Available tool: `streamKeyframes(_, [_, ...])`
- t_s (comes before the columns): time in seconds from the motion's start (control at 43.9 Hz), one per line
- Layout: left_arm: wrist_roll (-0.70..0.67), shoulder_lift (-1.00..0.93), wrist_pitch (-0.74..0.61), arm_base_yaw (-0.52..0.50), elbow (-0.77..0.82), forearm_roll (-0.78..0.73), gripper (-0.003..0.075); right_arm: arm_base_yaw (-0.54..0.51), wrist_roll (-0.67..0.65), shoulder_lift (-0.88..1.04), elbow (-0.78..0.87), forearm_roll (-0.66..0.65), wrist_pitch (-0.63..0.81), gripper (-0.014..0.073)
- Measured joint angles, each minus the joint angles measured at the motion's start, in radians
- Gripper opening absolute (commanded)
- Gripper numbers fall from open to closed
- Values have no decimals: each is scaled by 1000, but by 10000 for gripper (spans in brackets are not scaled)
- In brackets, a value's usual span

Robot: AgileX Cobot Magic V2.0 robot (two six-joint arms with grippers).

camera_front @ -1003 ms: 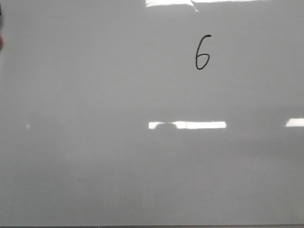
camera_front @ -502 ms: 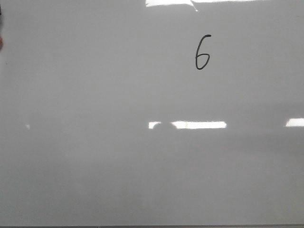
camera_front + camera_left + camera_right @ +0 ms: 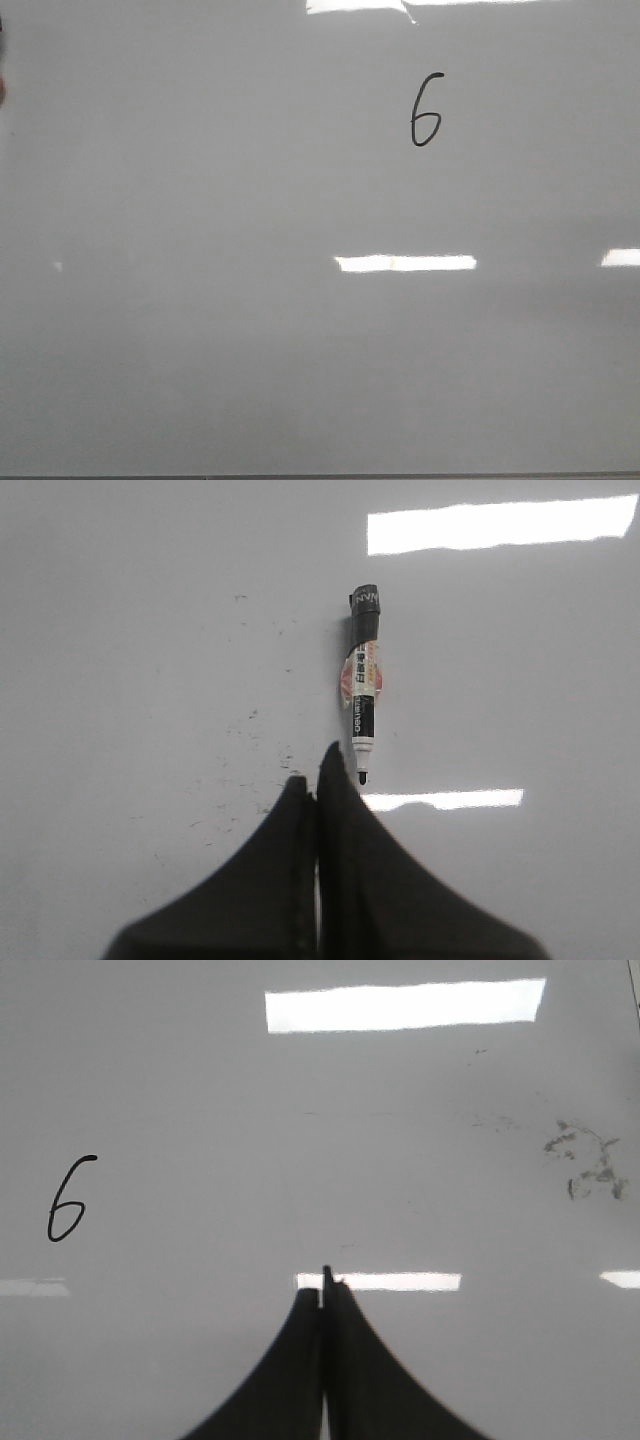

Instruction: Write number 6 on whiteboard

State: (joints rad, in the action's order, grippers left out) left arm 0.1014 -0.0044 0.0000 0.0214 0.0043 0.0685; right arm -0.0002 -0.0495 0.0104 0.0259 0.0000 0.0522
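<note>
A thin black handwritten number 6 (image 3: 425,111), with a tall curved stem and a closed lower loop, sits in the upper right part of the large glossy pale grey-white whiteboard (image 3: 200,350) in the front view, above a bright rectangular light reflection (image 3: 405,263). Neither arm shows in that view. In the left wrist view, the black left gripper (image 3: 317,775) has its fingers pressed together with nothing between them, and an uncapped black-and-white marker pen (image 3: 363,675) lies flat on the board just beyond the fingertips, its tip pointing toward them. In the right wrist view, the black right gripper (image 3: 325,1282) is likewise closed and empty above the board, the digit well off to one side and faint grey smudges (image 3: 585,1160) on the other.
</note>
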Motion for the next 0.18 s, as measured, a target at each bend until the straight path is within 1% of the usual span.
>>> streamKeyframes(0.182, [0,0,0,0,0,0,-20,0,0,0,0,0,2,-122])
